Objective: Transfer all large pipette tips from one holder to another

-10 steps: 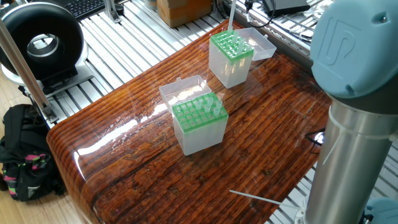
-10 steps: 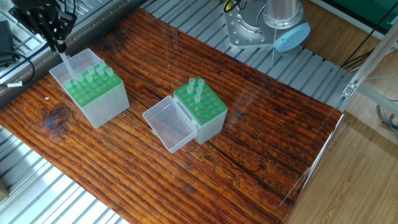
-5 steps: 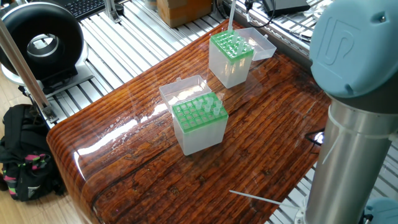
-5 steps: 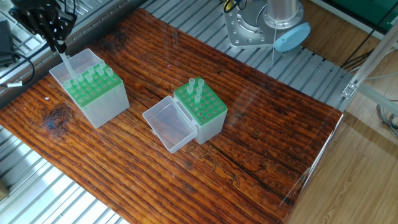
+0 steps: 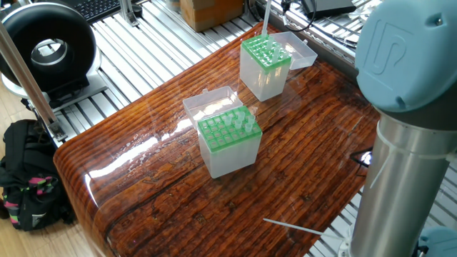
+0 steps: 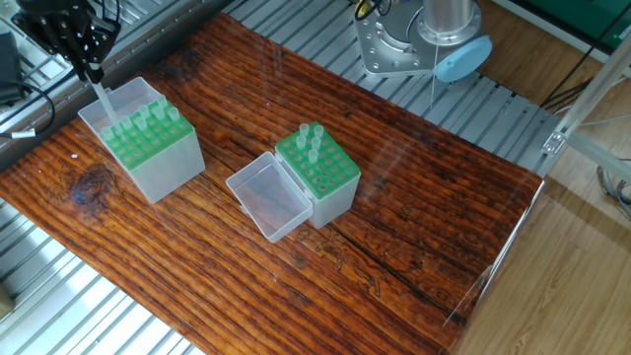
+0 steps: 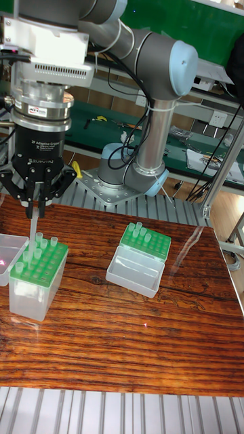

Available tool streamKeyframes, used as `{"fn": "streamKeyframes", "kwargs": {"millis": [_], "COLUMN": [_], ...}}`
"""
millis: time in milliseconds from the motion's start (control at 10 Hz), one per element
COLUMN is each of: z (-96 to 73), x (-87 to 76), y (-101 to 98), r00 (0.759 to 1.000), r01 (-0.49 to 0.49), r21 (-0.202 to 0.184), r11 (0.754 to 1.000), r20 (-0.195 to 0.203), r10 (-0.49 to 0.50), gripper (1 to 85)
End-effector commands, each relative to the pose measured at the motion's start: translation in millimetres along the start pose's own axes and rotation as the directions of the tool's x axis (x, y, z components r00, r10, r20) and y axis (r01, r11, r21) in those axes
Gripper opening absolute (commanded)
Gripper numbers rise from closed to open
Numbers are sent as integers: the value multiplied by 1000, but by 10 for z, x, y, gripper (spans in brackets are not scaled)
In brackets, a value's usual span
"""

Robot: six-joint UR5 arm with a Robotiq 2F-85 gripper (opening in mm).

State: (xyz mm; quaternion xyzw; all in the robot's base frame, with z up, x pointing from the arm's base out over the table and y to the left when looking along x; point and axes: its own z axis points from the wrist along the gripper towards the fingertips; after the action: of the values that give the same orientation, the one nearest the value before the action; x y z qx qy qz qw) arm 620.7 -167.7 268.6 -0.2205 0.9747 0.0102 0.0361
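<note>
No change over the last second: claw stationary above the filling holder.

Your claw (image 7: 35, 203) stays closed on one pipette tip (image 7: 32, 241), its point just entering the filling holder (image 6: 148, 153). The source holder (image 6: 320, 173) keeps a few large pipette tips (image 6: 313, 141); insertion looks unfinished, so transfers remain.

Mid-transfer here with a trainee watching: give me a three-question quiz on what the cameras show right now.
1. True or false: the gripper holds a pipette tip upright over the holder at the table's end.
2. Which holder carries more tips? A) the one under the gripper B) the middle holder
3. Fill in: a single stray tip lies flat on the ____.

Key: 1 true; 2 A; 3 table.
</note>
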Motion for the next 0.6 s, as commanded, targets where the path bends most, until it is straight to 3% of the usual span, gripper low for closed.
{"fn": "streamKeyframes", "kwargs": {"millis": [0, 500], "z": [-30, -86], "x": [-44, -120], "y": [24, 87], "r00": [1000, 1000], "r01": [25, 10], "r21": [-19, -29], "r11": [1000, 1000], "r20": [12, 10], "r10": [-25, -10], "gripper": [283, 297]}}
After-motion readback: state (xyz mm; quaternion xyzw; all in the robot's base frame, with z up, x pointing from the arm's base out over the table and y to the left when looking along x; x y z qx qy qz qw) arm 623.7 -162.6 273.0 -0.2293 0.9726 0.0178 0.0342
